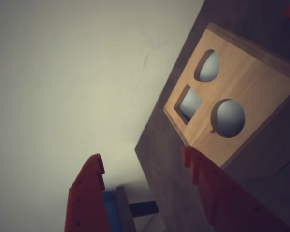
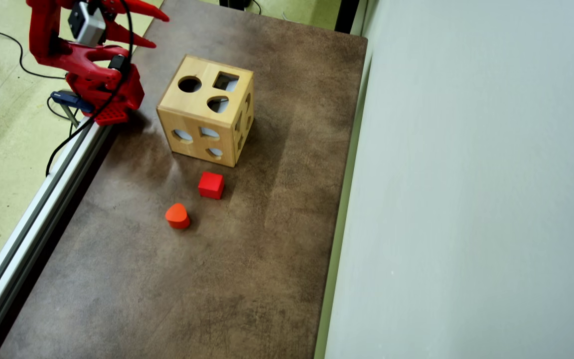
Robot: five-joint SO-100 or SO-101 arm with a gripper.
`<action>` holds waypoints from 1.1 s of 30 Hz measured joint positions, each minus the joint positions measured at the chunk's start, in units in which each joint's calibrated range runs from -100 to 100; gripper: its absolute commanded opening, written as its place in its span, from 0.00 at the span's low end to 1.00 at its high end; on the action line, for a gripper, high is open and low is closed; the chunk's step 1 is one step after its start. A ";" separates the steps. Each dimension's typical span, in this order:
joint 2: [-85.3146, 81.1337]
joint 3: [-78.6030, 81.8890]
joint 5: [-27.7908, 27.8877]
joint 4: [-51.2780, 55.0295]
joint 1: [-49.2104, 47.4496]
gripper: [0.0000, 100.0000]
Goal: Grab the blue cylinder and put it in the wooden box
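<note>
**One box, two loose blocks, fingers spread and empty**

In the overhead view, one wooden box stands on the brown desk, and it serves as the landmark here. Its top face carries three cut-outs: one round, one square, one half-round. The side face turned toward the lower edge of the view shows three more holes, and the narrower face to its right has further openings, too foreshortened to count.

Two small blocks lie below the box in that view. One red cube sits just off the box's lower corner, apart from it. One orange rounded-triangle block lies a little further from the box, down and left of the cube, not touching it.

The blue cylinder cannot be seen on the desk in either view; where it is cannot be told.

The red arm stands left of the box at the desk's edge. Its fingers are spread apart above and left of the box, holding nothing. In the wrist view the same two red fingers frame the bottom of the picture, released, with the box beyond them at upper right, showing its three-hole face.
</note>
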 measured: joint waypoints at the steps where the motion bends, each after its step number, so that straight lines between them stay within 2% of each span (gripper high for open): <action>1: -1.02 0.00 0.00 0.08 0.00 0.26; 8: -3.98 -0.99 0.00 5.49 0.00 0.26; 19: -4.07 -1.08 0.00 6.54 0.36 0.26; 22: -4.07 -1.08 0.00 6.54 0.36 0.21; 28: -4.07 -1.08 0.00 6.54 0.36 0.01; 33: -4.07 -1.08 0.00 6.54 0.36 0.03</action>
